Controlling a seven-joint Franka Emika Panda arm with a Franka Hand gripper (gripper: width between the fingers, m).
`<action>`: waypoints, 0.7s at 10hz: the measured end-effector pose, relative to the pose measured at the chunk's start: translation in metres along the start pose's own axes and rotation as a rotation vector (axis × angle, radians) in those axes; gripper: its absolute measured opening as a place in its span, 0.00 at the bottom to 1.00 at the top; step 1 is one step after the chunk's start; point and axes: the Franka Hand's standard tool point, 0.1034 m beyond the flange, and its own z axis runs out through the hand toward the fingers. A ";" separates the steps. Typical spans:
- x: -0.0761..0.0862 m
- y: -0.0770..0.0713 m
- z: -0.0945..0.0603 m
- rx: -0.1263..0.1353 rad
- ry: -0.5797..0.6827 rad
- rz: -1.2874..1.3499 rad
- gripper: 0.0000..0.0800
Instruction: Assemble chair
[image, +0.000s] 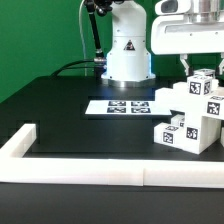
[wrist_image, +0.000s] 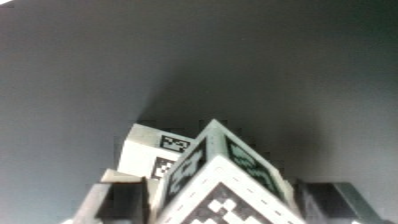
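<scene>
Rail: the long white border rail (image: 100, 170) lies nearest, along the table's (image: 70, 115) front edge.
Chair: white blocks (image: 192, 115) stacked at the exterior view's right.
Jaws: over the chair; grip unclear.
Risk: a bump could topple the stack.

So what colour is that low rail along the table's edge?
White low border rail; exterior view shows it best.

The gripper's fingertips are visible just above the chunky white tagged plastic chair assembly (image: 192, 112), whose 3 o'clock side runs off the exterior frame. In the wrist view its tagged blocks (wrist_image: 214, 180) are blurred and cut off at 6 o'clock.
</scene>
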 end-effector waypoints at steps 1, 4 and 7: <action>0.000 0.000 0.001 -0.001 -0.001 -0.001 0.49; 0.000 0.000 0.000 0.000 0.000 -0.002 0.49; 0.002 -0.008 -0.025 0.017 0.005 -0.010 0.49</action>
